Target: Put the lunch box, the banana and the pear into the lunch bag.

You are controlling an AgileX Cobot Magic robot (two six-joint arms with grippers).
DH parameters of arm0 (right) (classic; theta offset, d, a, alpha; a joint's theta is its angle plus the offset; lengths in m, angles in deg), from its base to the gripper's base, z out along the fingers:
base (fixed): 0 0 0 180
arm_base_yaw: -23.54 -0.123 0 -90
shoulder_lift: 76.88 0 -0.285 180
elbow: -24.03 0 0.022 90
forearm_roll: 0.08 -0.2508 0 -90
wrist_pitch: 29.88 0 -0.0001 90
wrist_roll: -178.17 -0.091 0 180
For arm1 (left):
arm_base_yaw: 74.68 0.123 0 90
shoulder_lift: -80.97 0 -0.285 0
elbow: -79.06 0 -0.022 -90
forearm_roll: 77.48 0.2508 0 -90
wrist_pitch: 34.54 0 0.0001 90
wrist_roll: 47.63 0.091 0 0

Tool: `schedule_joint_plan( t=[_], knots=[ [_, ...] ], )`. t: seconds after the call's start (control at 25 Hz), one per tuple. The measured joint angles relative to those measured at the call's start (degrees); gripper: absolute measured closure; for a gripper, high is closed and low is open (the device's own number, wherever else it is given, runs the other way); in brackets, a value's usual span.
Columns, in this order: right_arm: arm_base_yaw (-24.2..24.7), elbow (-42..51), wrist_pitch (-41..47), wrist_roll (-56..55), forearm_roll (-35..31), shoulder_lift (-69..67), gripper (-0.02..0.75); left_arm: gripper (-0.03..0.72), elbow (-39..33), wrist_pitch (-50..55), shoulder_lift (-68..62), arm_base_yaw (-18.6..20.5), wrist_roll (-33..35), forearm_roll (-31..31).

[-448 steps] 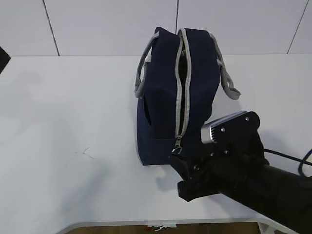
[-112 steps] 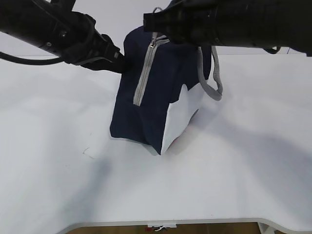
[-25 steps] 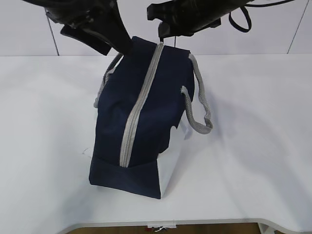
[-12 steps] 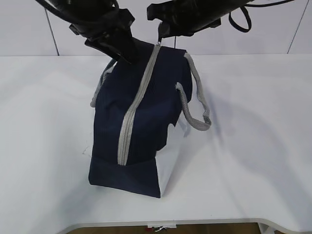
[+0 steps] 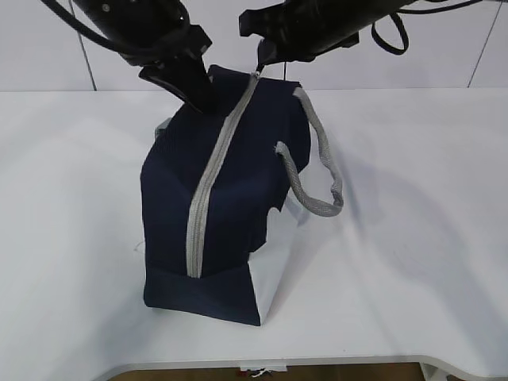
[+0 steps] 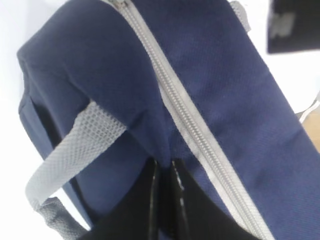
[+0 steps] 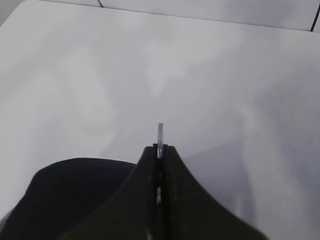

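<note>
Navy-blue cloth fills most of the middle: it is the lunch bag (image 5: 218, 198), standing on the white table (image 5: 413, 238) with one end tipped up toward the back. Its grey zipper (image 5: 210, 178) runs in a long line from the high end down to the low front end, and it looks closed all the way.

At the high end, two black arms come in from above. The left gripper (image 5: 190, 87) is squeezed tight on a fold of the blue cloth, just to the left of the zipper. In the left wrist view its two fingers (image 6: 150, 200) are almost together, with the cloth of the bag (image 6: 210, 90) bunched between them and a grey handle (image 6: 75, 145) hanging beside them.

The right gripper (image 5: 260, 51) sits right above the top of the zipper. Its fingers are pressed together too, and in the right wrist view a thin metal ring pull (image 7: 160, 134) sticks out from between the tips (image 7: 160, 152). The bag hangs below this gripper.

Another grey handle (image 5: 313, 171) loops down on the right side of the bag. A white corner panel (image 5: 274, 262) shows at the low front.
</note>
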Motion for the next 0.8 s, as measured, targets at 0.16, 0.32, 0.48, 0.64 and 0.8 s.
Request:
schedule_joint_plan(
  t=[0.16,0.32,0.48,0.64,0.8],
  knots=[
    [0.0,0.0,-0.1,0.0,0.0,-2.1,0.724,0.689,0.0,0.0,0.1,0.0,0.0,0.8],
    [0.0,-0.5,-0.5,-0.1,-0.9,-4.3,0.724,0.690,0.0,0.0,1.9,0.0,0.0,1.7],
    [0.0,-1.5,-0.4,-0.6,-2.6,-4.9,0.724,0.690,0.0,0.1,2.8,0.0,0.0,2.8],
    [0.0,-4.8,2.6,-0.6,-2.8,-5.3,0.724,0.690,0.0,1.0,3.2,0.0,0.0,3.7],
    [0.0,-8.8,5.3,-0.6,-2.6,-5.5,0.724,0.690,0.0,1.5,3.5,0.0,0.0,5.1]
  ],
)
